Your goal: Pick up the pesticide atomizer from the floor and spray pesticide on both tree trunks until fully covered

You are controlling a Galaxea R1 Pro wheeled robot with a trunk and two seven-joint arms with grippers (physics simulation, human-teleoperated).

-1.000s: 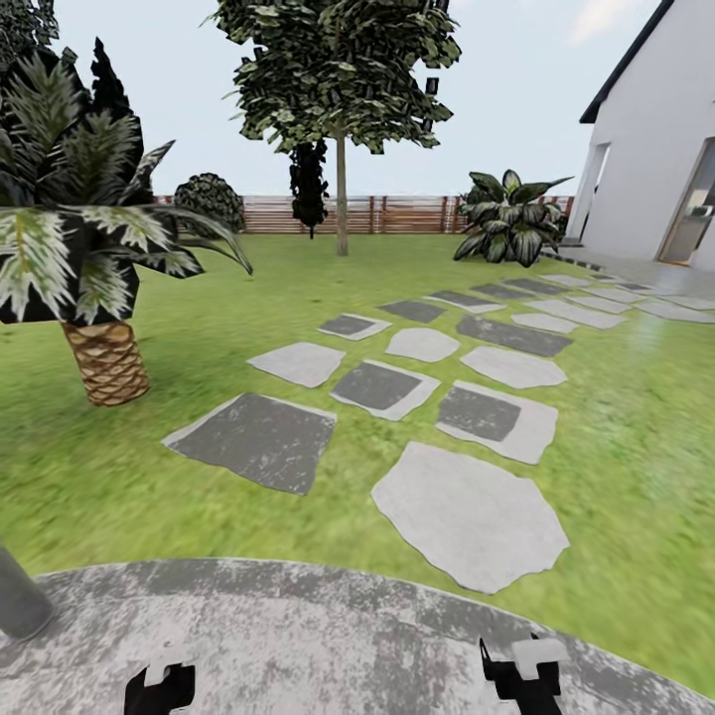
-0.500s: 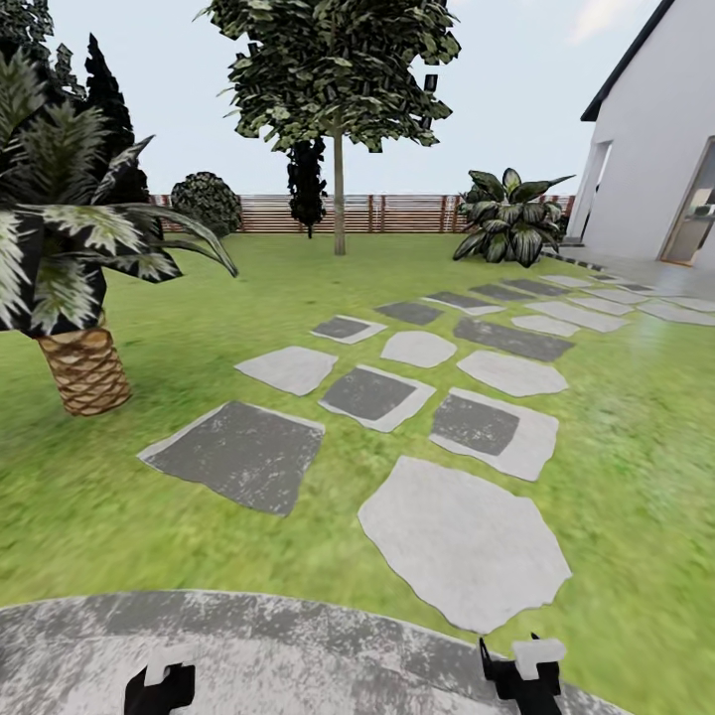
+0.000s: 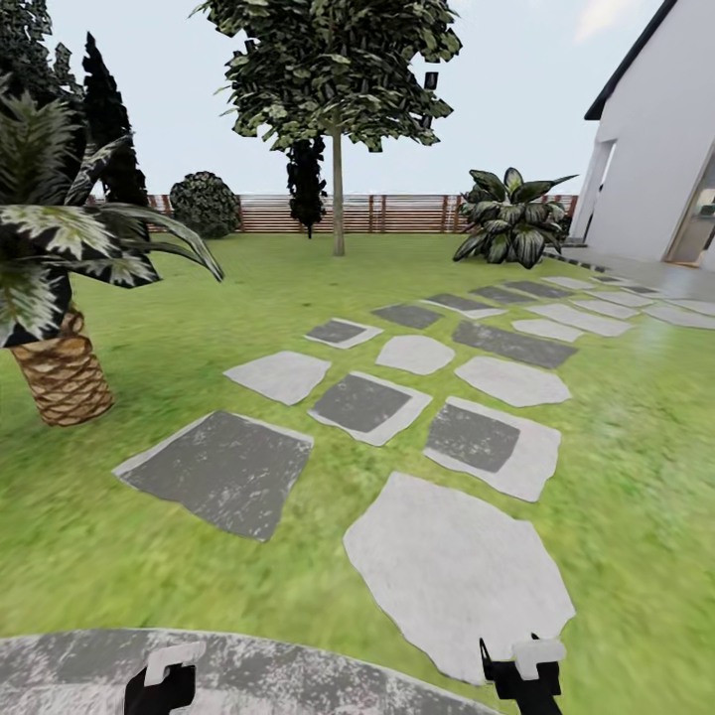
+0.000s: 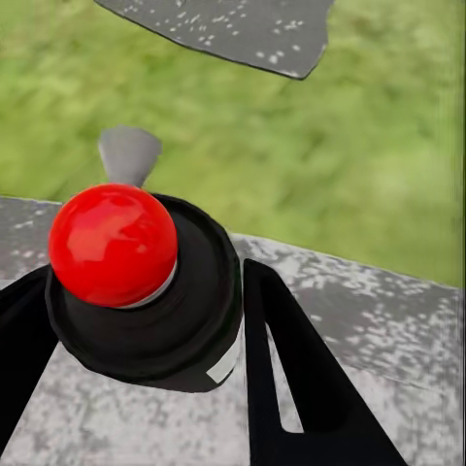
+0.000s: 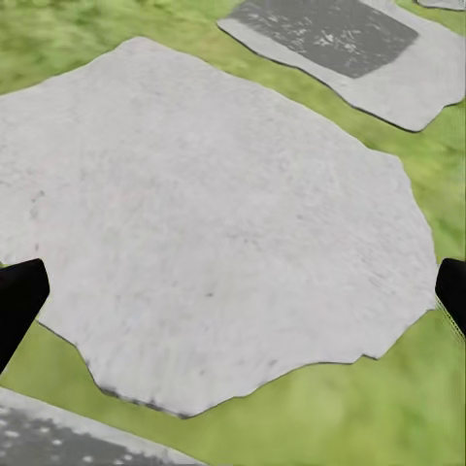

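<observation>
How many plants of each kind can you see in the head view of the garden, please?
Pale-trunked tree: 1
Short palm: 1
Narrow dark trees: 2
Round bush: 1
Broad-leaved shrub: 1
Total: 6, leaving out the cut-off foliage at the top left corner.
</observation>
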